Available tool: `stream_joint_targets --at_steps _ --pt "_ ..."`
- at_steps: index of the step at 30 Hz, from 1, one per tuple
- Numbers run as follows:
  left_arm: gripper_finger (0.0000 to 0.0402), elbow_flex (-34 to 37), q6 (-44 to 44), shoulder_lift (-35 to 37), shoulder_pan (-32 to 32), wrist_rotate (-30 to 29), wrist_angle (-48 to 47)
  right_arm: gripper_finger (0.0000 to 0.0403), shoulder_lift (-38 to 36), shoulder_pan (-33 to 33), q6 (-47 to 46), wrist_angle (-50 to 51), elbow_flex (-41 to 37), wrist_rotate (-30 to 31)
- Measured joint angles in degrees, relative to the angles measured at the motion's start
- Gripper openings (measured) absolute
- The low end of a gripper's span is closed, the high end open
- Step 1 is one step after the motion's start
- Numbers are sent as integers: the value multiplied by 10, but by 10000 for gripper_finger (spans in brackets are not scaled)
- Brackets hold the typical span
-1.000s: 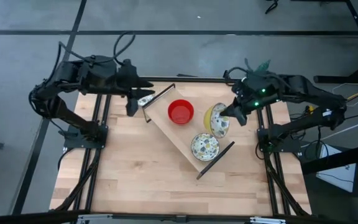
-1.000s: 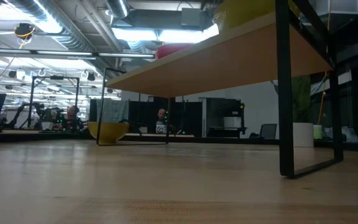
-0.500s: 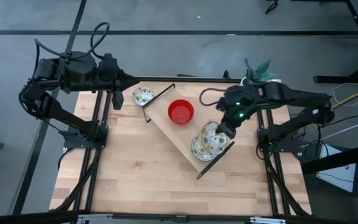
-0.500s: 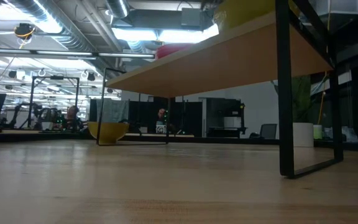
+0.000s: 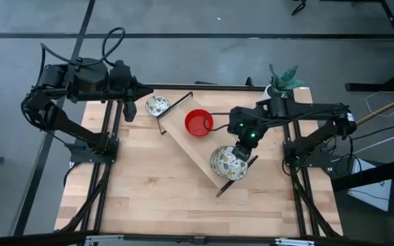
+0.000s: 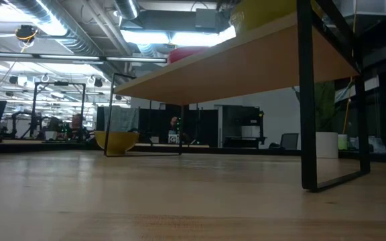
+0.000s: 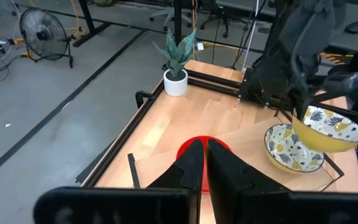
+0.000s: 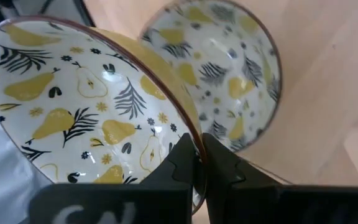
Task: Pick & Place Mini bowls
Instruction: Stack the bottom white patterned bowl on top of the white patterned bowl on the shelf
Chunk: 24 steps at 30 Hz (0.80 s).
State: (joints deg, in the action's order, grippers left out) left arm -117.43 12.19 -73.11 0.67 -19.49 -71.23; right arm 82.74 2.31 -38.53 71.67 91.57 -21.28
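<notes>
The wooden table (image 5: 149,184) carries a raised wooden shelf (image 5: 191,147) running diagonally across its middle. The right gripper (image 5: 241,152) pinches the rim of a held patterned bowl (image 8: 86,112), tilted just above a second patterned bowl (image 7: 286,149) on the shelf's right end. A red bowl (image 5: 199,122) sits on the shelf farther left. The left gripper (image 7: 204,163) is clenched and empty at the far left edge, near a third patterned bowl (image 5: 157,105) on the table.

Bright, even overhead light; sharp
</notes>
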Motion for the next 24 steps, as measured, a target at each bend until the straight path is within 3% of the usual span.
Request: stream_joint_targets --at_steps 24 --pt "17 0 2 0 0 16 0 14 70 -26 13 36 0 7"
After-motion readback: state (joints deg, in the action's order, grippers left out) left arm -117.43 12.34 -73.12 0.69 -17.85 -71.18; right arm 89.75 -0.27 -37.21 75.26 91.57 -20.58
